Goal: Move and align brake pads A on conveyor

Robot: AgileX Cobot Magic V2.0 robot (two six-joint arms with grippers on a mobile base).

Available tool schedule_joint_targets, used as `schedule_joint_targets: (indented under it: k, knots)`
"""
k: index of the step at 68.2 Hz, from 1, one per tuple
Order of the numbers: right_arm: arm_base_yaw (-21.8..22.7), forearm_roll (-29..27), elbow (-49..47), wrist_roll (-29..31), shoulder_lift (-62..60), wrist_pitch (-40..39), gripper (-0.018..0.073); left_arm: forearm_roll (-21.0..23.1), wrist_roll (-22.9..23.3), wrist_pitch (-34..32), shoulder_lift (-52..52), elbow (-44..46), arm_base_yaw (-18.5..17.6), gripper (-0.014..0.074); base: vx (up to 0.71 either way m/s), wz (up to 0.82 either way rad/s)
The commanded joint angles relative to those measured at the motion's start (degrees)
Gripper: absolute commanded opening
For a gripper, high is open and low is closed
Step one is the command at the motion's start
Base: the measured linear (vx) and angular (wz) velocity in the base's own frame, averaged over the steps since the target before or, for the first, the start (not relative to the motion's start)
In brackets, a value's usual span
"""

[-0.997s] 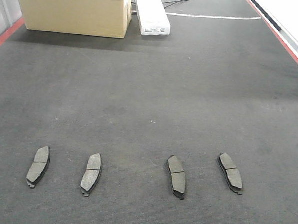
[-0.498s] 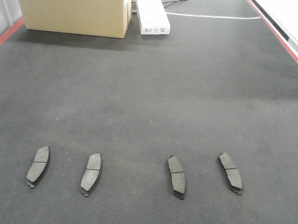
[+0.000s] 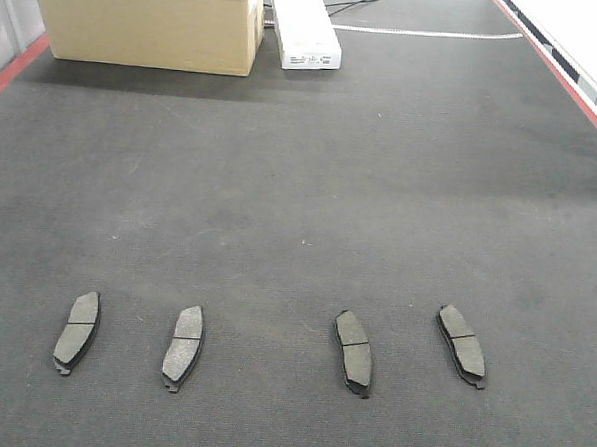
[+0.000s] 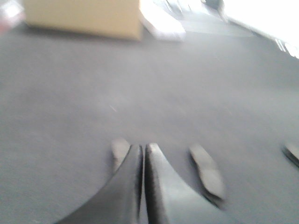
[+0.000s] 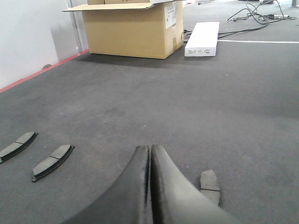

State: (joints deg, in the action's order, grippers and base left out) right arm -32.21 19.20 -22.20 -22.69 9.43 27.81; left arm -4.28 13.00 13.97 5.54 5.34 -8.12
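L gripper point(image 4: 144, 156): jaws pressed together, nothing held. L wrist view badly blurred, so arm prob. in motion right now. Tip hangs above belt, over/just near side of one pad point(image 4: 120, 151); can't tell if touching.
R gripper point(image 5: 150, 156): jaws closed tight too, empty. View sharp, so arm looks at rest. One pad point(image 5: 210, 183) just right of tip, 2 more pads off to left.
Pads A (front view): 4 in a loose row across near part of conveyor point(image 3: 311, 184). Far-left pad point(image 3: 77, 331), next pad point(image 3: 183, 346), then a wider gap, then third pad point(image 3: 353, 351) and far-right pad point(image 3: 461, 344). All lie flat, each well apart from its neighbour.
Tilt: left pair lean top-to-right, right pair lean top-to-left, so not parallel.
Change vs 1 s ago: none in front view. All 4 pads sit same spots, same angles across the three frames. No arm enters that view.
Meaning: no pad shifted yet; aligning not started or between moves. Closed jaws suggest a push/nudge rather than a pick, my guess only.
Next need: L tip to meet a left pad's edge & turn it straight.
Risk: thin pad on felt may drag or pivot unevenly.
Background: cardboard box point(image 3: 149, 20) far left, white box point(image 3: 304, 26) beside it, cables point(image 5: 254, 11) far right.
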Motion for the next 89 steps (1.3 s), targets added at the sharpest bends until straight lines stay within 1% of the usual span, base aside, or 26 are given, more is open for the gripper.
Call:
schedule_joint_targets:
  k: [1, 7, 10, 13, 15, 19, 28, 37, 47, 55, 62, 89]
  knots:
    - [0.1, 0.8, -1.5, 0.2, 0.6, -4.0, -0.0012, 0.6, -0.2, -5.6, -3.4, -1.3, 4.1, -0.0006, 0.00, 0.00]
    - [0.1, 0.8, -1.5, 0.2, 0.6, -3.9, -0.0012, 1.5, -0.2, -6.0, -6.3, -4.2, 8.1, -0.0006, 0.00, 0.00]
    - [0.1, 0.8, -1.5, 0.2, 0.6, -3.9, -0.0012, 2.2, -0.2, -7.4, -7.2, -6.3, 10.1, -0.0006, 0.00, 0.00]
    - [0.1, 0.8, -1.5, 0.2, 0.6, -3.9, -0.0012, 3.0, -0.2, -10.1, -7.2, -8.1, 11.3, -0.0006, 0.00, 0.00]
    - [0.1, 0.8, -1.5, 0.2, 0.6, -3.9, -0.0012, 2.9, -0.2, -9.2, -7.2, -8.1, 11.8, -0.0006, 0.00, 0.00]
    - [0.1, 0.8, -1.5, 0.2, 0.6, -3.9, -0.0012, 2.7, -1.9, -8.9, -7.2, -7.9, 11.8, -0.0006, 0.00, 0.00]
    - [0.1, 0.8, -1.5, 0.2, 0.6, -3.9, -0.0012, 2.9, -7.0, -8.8, -7.2, -7.9, 10.3, -0.0006, 0.00, 0.00]
    - [0.1, 0.8, -1.5, 0.2, 0.6, -3.9, -0.0012, 2.9, -8.5, -8.9, -7.2, -7.9, 10.3, -0.0006, 0.00, 0.00]
    - [0.1, 0.8, -1.5, 0.2, 0.6, -3.9, -0.0012, 3.0, -12.5, -9.5, -7.2, -7.9, 10.3, -0.0006, 0.00, 0.00]
    - [0.1, 0.8, -1.5, 0.2, 0.6, -3.9, -0.0012, 3.7, -12.6, -9.5, -7.2, -7.9, 10.3, -0.0006, 0.00, 0.00]
    - [0.1, 0.8, -1.5, 0.2, 0.6, -3.9, -0.0012, 6.0, -12.6, -9.0, -7.2, -7.9, 10.3, -0.0006, 0.00, 0.00]
    - [0.1, 0.8, -1.5, 0.2, 0.6, -3.9, -0.0012, 6.0, -12.6, -9.0, -7.1, -7.9, 10.3, -0.0006, 0.00, 0.00]
